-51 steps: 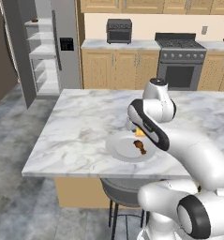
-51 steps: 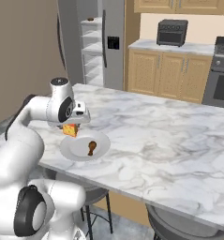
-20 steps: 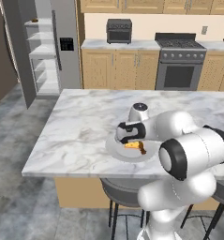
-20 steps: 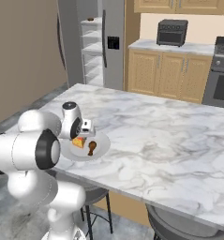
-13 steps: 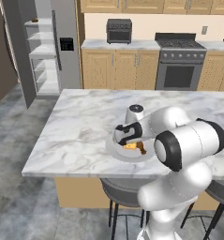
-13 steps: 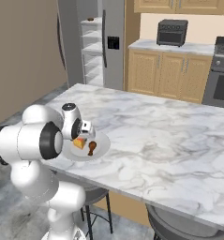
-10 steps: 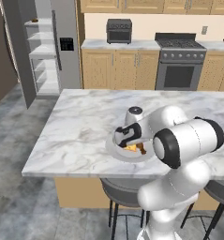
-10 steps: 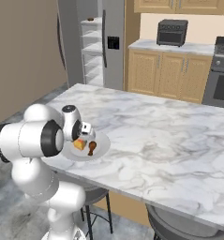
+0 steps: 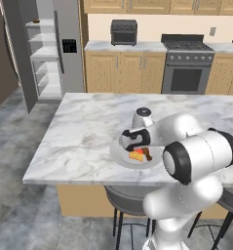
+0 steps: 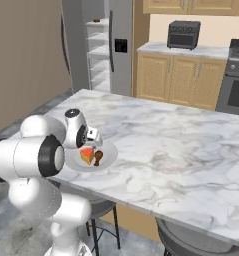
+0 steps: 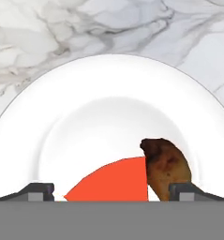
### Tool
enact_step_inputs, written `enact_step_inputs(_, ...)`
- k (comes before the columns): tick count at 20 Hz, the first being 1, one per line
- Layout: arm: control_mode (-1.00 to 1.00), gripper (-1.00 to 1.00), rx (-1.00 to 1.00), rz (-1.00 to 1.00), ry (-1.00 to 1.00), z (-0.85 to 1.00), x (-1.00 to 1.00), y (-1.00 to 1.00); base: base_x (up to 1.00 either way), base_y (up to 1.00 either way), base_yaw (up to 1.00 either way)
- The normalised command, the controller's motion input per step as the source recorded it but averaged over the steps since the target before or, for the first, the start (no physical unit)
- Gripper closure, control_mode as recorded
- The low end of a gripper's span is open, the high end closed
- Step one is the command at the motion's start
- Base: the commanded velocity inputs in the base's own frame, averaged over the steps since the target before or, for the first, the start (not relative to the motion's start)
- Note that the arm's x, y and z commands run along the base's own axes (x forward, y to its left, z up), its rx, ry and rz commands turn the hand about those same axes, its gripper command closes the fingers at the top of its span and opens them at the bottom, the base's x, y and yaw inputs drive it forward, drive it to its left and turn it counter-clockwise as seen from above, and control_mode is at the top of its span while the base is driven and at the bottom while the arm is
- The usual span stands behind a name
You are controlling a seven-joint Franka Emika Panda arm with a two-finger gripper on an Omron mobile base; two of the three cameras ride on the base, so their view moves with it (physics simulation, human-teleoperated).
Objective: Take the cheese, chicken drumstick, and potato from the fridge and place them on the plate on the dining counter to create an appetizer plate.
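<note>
On the dining counter (image 9: 84, 127) the round white plate (image 9: 119, 155) holds the cheese (image 9: 136, 156) and the dark brown chicken drumstick (image 9: 147, 154) side by side. My gripper (image 9: 133, 147) hangs low over the plate, straddling the cheese (image 11: 113, 183) with a gap on each side, so it is open. The drumstick (image 11: 165, 166) lies just inside the right fingertip (image 11: 188, 191). From the right base view the gripper (image 10: 89, 145) sits right above the cheese (image 10: 86, 155) and drumstick (image 10: 97, 156). The fridge (image 9: 54, 44) stands open at the far left; a small dark lump (image 9: 36, 21) on its top shelf is too small to name, and I cannot make out the potato.
Bar stools (image 9: 132, 195) stand under the counter's near edge. The wall counter at the back carries a toaster oven (image 9: 124, 31), with a stove (image 9: 186, 63) beside it. Wide bare marble (image 10: 171, 140) stretches right of the plate (image 10: 109, 150).
The arm came down with the cheese from above the plate and set it beside the drumstick. The jaws have spread wider, and the cheese now lies free on the plate.
</note>
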Motion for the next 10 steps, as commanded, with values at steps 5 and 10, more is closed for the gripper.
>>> enact_step_inputs(5,-1.0,-1.0,0.0,0.0,-0.04,0.95,-0.1,0.0,0.0,0.0,0.0)
enact_step_inputs(10,-1.0,-1.0,0.0,0.0,0.0,0.6,-0.83,0.0,0.0,0.0,0.0)
